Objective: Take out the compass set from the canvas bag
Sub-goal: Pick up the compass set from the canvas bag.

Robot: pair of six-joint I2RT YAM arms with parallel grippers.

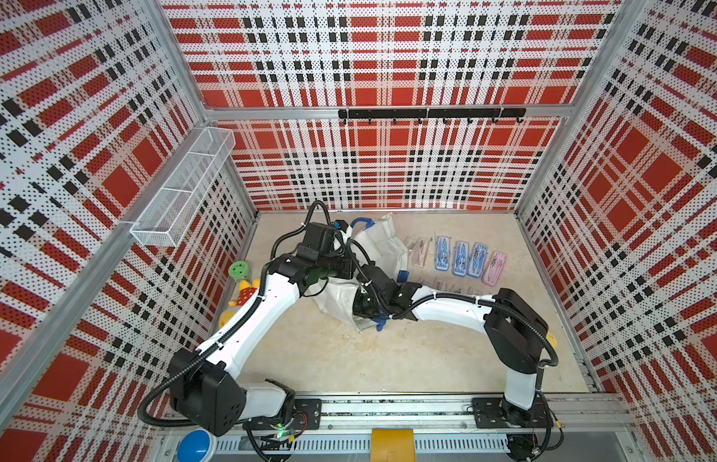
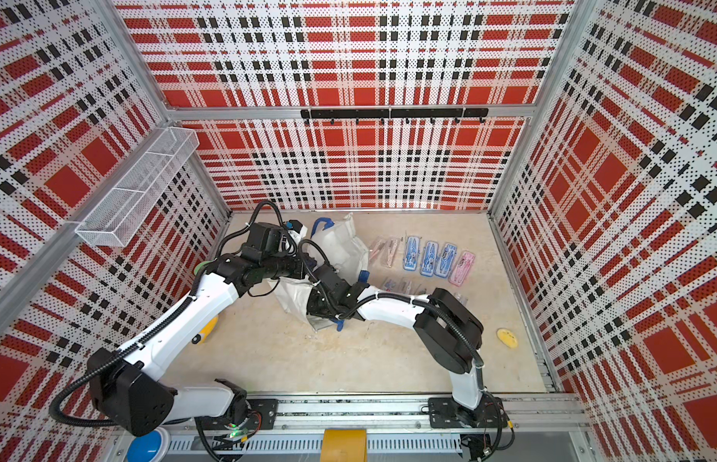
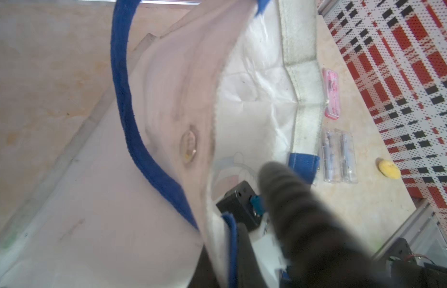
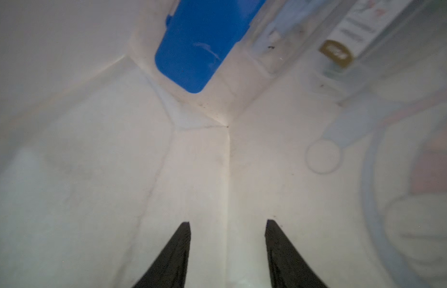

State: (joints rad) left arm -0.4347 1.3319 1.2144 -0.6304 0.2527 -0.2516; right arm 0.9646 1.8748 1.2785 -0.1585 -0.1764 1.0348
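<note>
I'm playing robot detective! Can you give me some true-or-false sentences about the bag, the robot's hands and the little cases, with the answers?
1. The right hand is inside the bag. True.
2. The right hand is squeezing a case. False: its fingers stand apart with nothing between them.
3. A blue case lies inside the bag. True.
4. Four pink cases lie in a row on the table. False: the row has three blue cases and one pink case.
5. The left hand is open and far from the bag. False: it is shut on the bag's rim.
</note>
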